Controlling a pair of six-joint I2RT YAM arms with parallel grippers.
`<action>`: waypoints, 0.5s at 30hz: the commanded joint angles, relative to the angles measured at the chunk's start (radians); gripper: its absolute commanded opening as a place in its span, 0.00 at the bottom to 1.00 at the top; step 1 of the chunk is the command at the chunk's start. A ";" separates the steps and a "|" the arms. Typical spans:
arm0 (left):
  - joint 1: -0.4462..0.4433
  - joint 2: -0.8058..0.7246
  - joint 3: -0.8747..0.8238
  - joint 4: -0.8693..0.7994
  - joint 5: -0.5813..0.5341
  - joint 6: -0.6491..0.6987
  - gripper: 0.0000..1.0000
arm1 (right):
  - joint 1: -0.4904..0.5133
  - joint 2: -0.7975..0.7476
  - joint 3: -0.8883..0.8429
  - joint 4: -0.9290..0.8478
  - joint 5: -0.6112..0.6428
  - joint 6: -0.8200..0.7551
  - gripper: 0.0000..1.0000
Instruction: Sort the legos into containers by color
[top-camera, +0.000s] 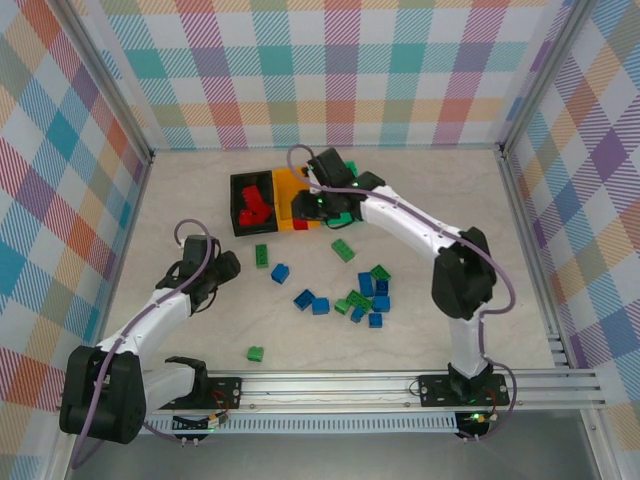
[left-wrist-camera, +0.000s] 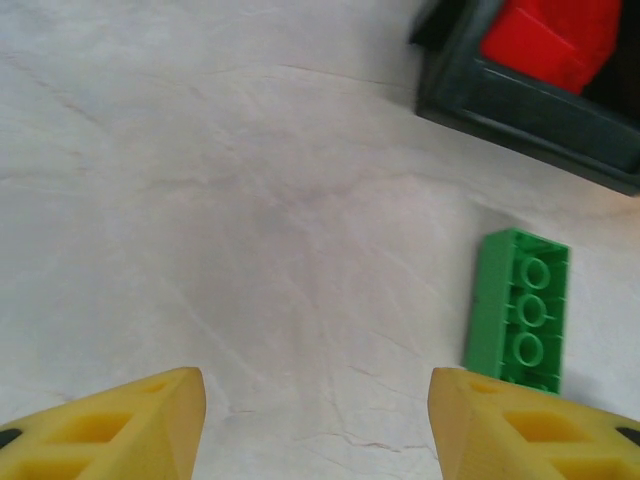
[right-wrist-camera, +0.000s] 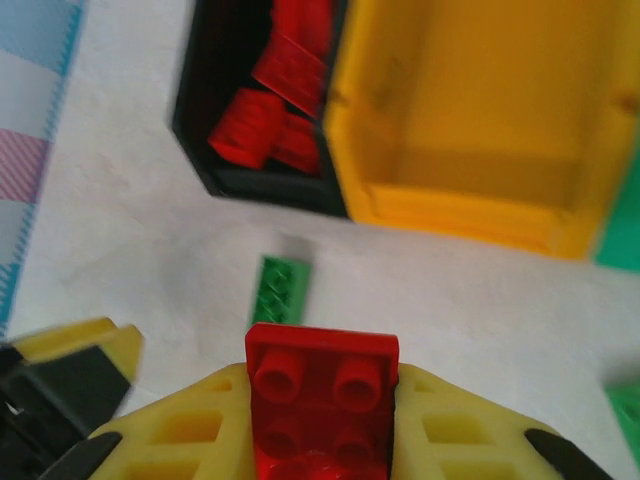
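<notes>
Right jaws clamping red lego (right-wrist-camera: 322, 395), left jaws parted

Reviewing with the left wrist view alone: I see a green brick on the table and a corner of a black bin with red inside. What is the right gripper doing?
Observer: The right gripper is shut on a red brick, close to the black bin.
Operator: Anything in the orange bin?
Observer: The part of the orange bin that shows in the right wrist view is bare.
Operator: And blue bricks?
Observer: Several blue bricks lie loose on the table, between the two arms.
</notes>
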 joint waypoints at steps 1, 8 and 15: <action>0.015 -0.023 0.015 -0.040 -0.060 -0.021 0.60 | 0.010 0.099 0.158 -0.048 -0.041 -0.027 0.30; 0.016 -0.098 -0.026 0.006 -0.018 -0.007 0.61 | 0.040 0.394 0.607 -0.152 -0.057 -0.045 0.30; 0.016 -0.079 -0.024 0.018 0.003 -0.006 0.61 | 0.046 0.561 0.799 -0.050 0.026 -0.038 0.30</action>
